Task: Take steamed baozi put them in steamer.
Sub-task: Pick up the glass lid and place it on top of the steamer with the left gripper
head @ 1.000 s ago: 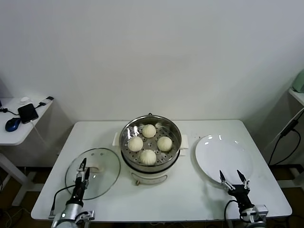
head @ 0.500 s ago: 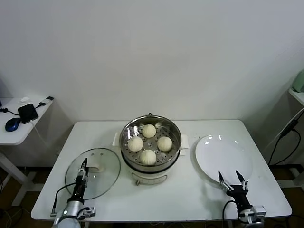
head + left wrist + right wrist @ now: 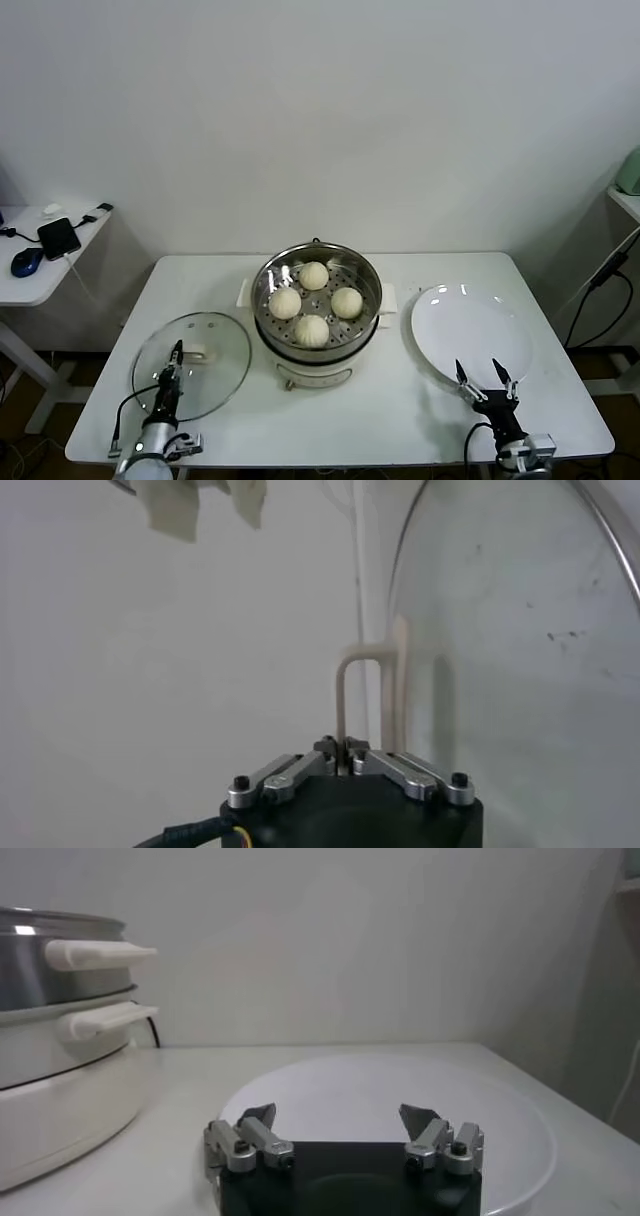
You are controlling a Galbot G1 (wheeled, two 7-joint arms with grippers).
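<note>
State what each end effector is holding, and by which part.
Only the glass lid is held. The left end effector is shut on the lid's handle; the right end effector is open at the white plate.

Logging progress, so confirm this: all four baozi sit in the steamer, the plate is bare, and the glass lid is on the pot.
One thing is wrong. The glass lid is not on the pot; the head view shows it lying on the table to the robot's left of the steamer, which stands open. The rest holds: four baozi sit inside and the plate is bare.
</note>
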